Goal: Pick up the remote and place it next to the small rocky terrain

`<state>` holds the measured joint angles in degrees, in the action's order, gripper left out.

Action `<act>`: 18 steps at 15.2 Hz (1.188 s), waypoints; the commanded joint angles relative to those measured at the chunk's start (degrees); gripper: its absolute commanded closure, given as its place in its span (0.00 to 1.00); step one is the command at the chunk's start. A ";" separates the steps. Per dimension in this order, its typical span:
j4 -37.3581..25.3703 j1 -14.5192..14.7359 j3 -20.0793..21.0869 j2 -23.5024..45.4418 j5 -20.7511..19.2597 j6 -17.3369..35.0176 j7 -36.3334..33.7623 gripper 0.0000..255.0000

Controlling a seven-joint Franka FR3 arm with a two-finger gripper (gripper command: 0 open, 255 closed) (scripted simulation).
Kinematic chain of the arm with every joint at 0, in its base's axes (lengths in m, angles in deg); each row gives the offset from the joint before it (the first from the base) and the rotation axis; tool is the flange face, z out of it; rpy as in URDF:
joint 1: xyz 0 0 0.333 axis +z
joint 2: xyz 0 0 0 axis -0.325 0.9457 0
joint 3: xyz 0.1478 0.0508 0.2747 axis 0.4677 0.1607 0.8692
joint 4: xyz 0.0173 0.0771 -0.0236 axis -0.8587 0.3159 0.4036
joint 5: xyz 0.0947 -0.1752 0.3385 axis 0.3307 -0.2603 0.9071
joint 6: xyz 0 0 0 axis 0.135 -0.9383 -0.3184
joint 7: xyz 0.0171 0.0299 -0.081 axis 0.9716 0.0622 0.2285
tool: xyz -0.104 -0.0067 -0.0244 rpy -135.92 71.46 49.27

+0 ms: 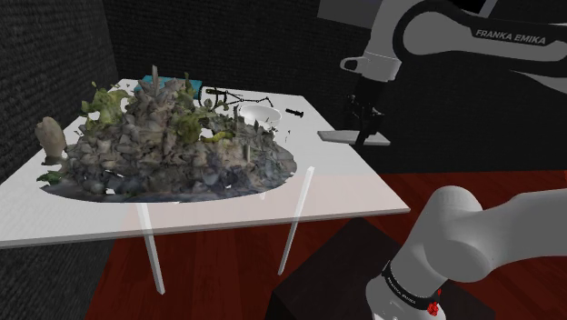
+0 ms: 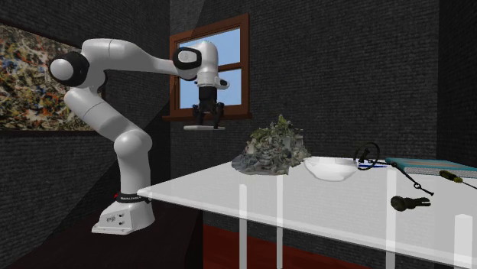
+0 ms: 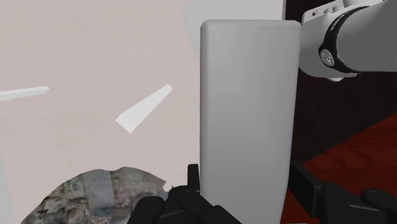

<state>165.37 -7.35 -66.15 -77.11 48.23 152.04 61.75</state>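
Remote (image 3: 248, 114): plain grey flat slab, rounded corners. Small rocky terrain (image 1: 173, 145): rough grey rubble mound with green tufts, on glossy white worktop (image 1: 345, 186). White bowl (image 1: 257, 113) at mound's far side. Pincer (image 1: 368, 134) points down, clamped on remote, holding it level above worktop edge at shoulder view's right, apart from mound.

Arm (image 1: 509, 41) reads FRANKA EMIKA; base band (image 1: 404, 284) perhaps too.
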 commanded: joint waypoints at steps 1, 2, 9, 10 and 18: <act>1.69 -0.14 -0.24 -0.44 -0.25 1.30 0.03 1.00; 2.53 -0.19 -0.33 -0.57 -0.34 2.01 0.00 1.00; 8.20 -0.55 -1.06 -1.13 -1.08 7.11 -0.20 1.00; 8.97 -0.60 -1.18 -1.15 -1.19 7.86 -0.23 1.00; 14.89 -1.03 -2.18 -0.78 -2.19 14.13 -0.44 1.00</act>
<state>179.60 -8.35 -68.15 -78.20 46.17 165.17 61.33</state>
